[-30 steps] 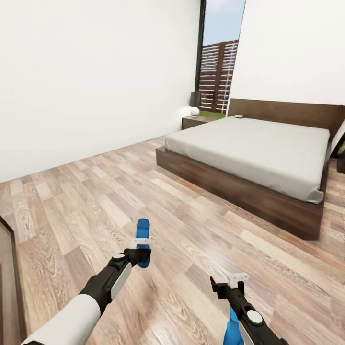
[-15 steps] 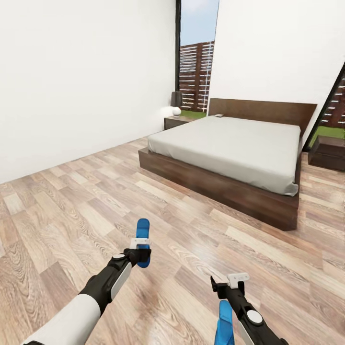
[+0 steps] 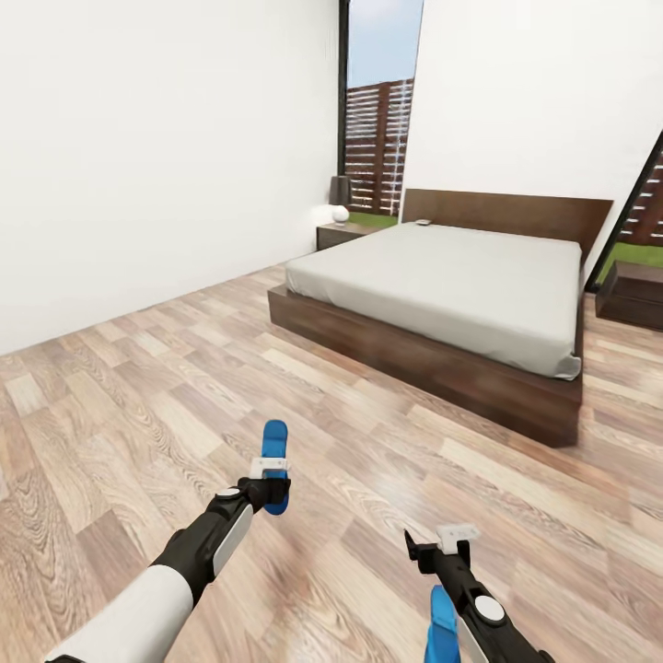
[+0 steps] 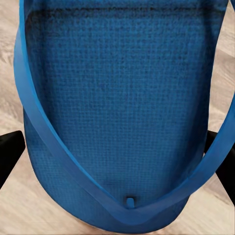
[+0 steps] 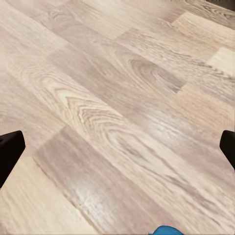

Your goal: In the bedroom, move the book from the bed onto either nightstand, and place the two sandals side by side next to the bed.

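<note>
Gathering step: only the left (image 3: 273, 486) gripper pinches a sandal (image 3: 273, 451); next, bring the right gripper to the other on the floor.

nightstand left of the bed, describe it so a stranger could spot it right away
Start at the bed and its headboard. On its window side stands a low dark-brown nightstand. Unlike the other nightstand, it carries a dark-shaded lamp with a round white base.
</note>
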Controlling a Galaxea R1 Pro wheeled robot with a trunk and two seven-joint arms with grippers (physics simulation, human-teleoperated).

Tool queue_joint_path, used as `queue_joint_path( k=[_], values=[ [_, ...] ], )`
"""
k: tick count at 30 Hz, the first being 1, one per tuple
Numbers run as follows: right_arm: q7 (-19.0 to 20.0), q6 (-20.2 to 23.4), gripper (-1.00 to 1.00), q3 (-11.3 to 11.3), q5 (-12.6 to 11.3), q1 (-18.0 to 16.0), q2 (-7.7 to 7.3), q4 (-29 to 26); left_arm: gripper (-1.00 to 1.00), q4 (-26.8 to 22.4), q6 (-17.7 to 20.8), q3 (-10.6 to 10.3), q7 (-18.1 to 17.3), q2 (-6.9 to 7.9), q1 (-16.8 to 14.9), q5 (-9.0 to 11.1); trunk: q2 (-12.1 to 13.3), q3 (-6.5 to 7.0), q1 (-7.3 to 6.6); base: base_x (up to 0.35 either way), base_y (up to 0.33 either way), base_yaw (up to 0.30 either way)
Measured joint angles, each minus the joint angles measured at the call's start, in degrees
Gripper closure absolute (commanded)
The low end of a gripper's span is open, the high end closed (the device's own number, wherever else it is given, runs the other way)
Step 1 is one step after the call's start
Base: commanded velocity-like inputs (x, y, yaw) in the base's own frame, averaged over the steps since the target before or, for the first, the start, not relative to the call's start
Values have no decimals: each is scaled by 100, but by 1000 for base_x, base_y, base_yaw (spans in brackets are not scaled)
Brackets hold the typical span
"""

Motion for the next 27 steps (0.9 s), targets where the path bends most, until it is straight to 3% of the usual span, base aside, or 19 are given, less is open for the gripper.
queue_joint_path(
  k=[10,22,27],
  values=[
    [49,0,-100,-1,-1,1,-1,-4,100,3,-3,-8,0,-1,-2,-2,0,0,2,130,102,-189],
    [43,23,-100,8,-2,-2,0,8,100,1,-5,-9,0,0,1,0,0,0,2,19,1,-16],
    [1,449,-100,-6,-24,-7,-2,19,100,-25,3,-22,5,-2,-2,-10,0,0,1,209,0,0]
  ],
)
